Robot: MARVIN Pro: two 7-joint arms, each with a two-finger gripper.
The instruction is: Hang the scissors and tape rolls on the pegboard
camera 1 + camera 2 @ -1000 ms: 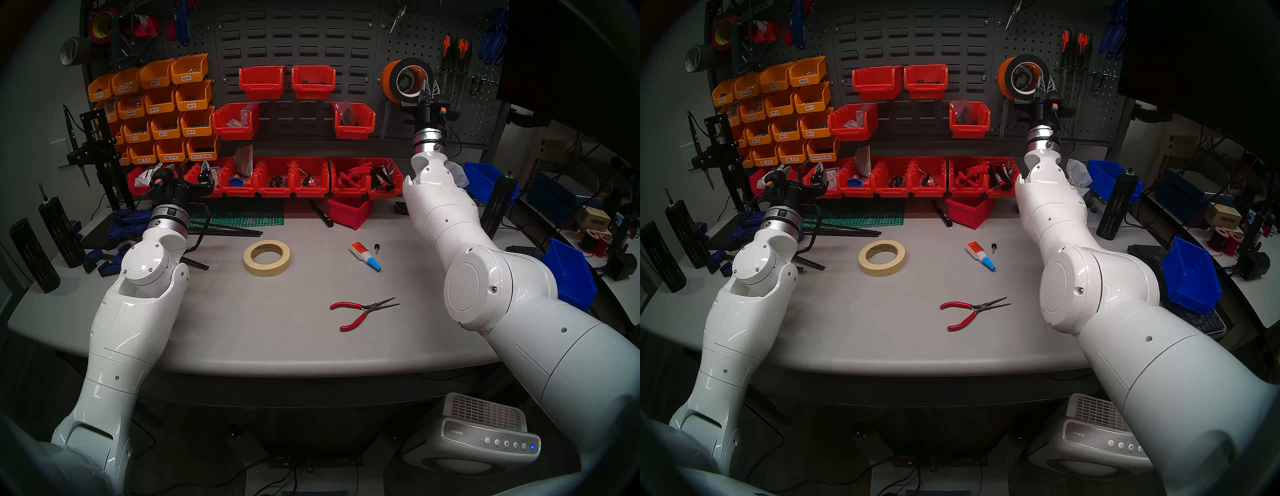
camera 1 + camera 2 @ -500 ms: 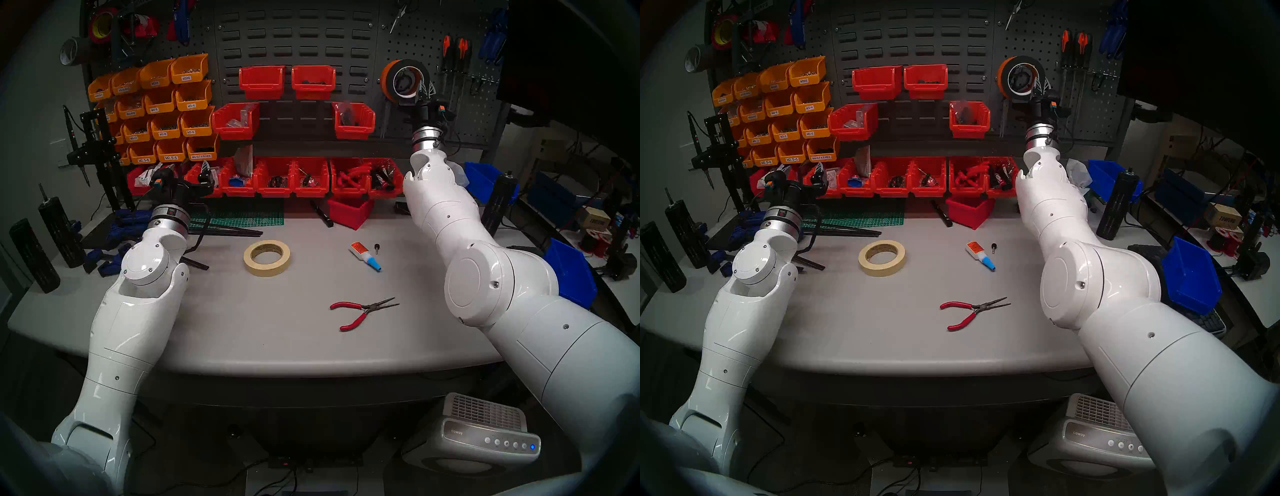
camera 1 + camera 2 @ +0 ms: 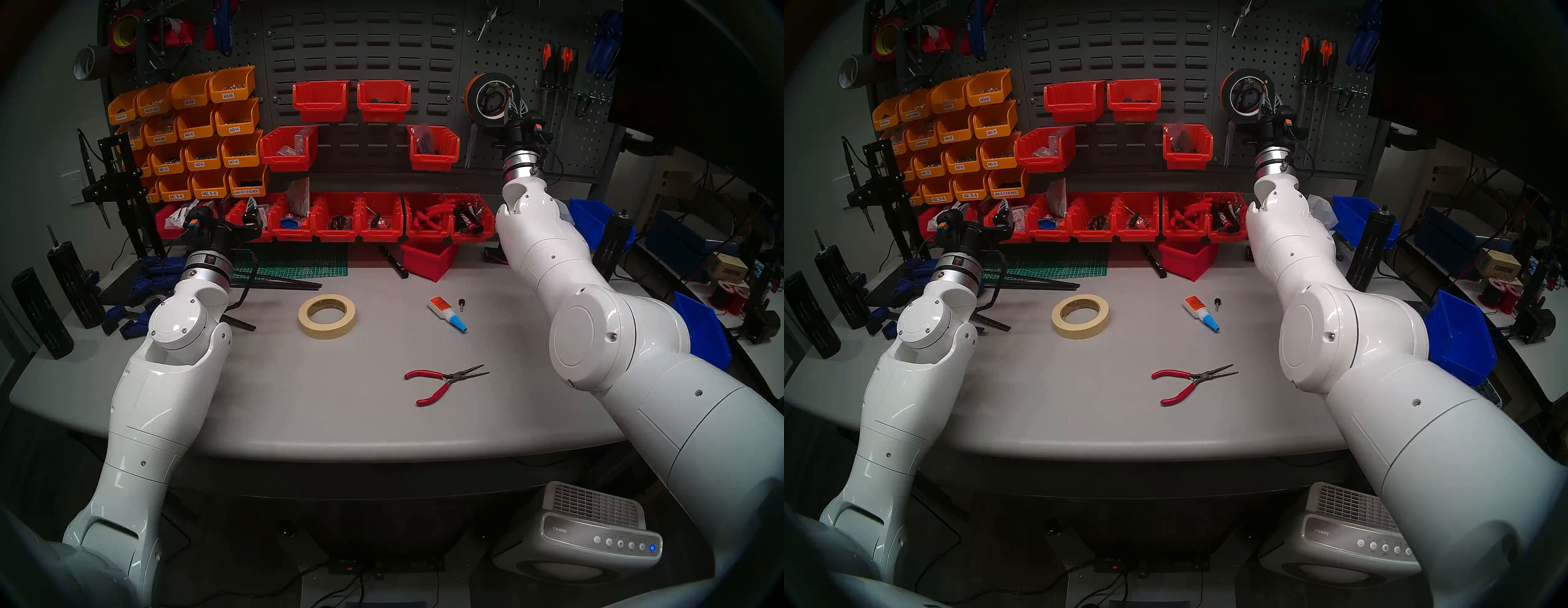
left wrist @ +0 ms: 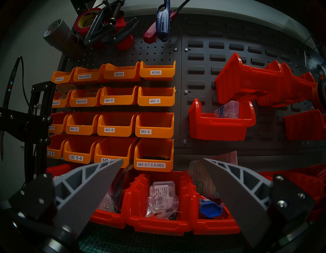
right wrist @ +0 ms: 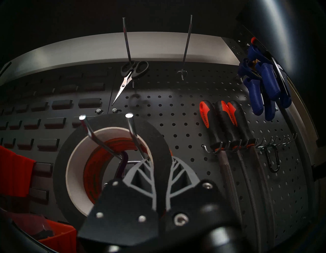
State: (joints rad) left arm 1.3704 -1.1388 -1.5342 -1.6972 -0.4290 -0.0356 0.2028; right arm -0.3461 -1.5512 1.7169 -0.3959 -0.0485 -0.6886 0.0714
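Right gripper (image 5: 160, 178) pinching black tape roll (image 5: 112, 166) halfway onto the pegboard (image 5: 185, 113) hook prongs (image 5: 131, 127), left gripper (image 4: 162, 178) spread and idle; letting go early probably drops it.

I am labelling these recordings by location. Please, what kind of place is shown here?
Most likely a workshop or lab workbench. A pegboard holds hand tools on hooks, labelled orange bins hold screws by size, and pliers and a masking tape roll lie on the grey table.
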